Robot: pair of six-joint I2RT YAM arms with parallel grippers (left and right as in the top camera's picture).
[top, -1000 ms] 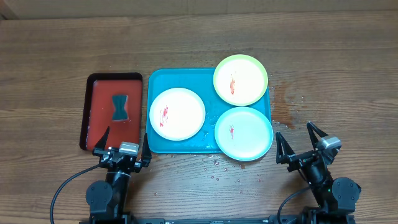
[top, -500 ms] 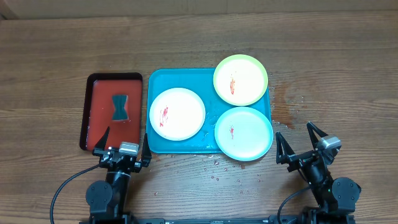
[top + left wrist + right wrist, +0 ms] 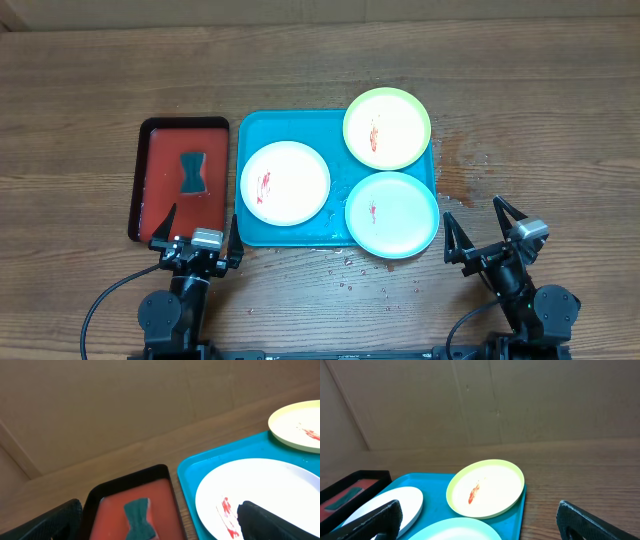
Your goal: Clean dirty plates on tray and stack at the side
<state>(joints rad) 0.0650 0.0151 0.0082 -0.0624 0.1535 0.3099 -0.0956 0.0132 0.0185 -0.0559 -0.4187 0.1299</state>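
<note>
Overhead, your left gripper (image 3: 203,217) and right gripper (image 3: 472,212) both stand spread wide, holding nothing, at the table's (image 3: 100,80) near edge. Just ahead of the left lies a black-rimmed red tray (image 3: 160,150) with a dark bow-shaped piece (image 3: 193,172). Between the arms sits the glossy turquoise tray (image 3: 270,128) with three round, red-smeared plates: white plate (image 3: 285,182), green plate (image 3: 387,128) and mint plate (image 3: 392,213), the last two overhanging its rim. Droplets (image 3: 350,262) speckle the wood.

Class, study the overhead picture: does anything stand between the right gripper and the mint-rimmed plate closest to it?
Nothing visible does. Only bare, slightly wet table separates the open right gripper from the mint-rimmed plate, which sits at the near right corner of the turquoise tray.
</note>
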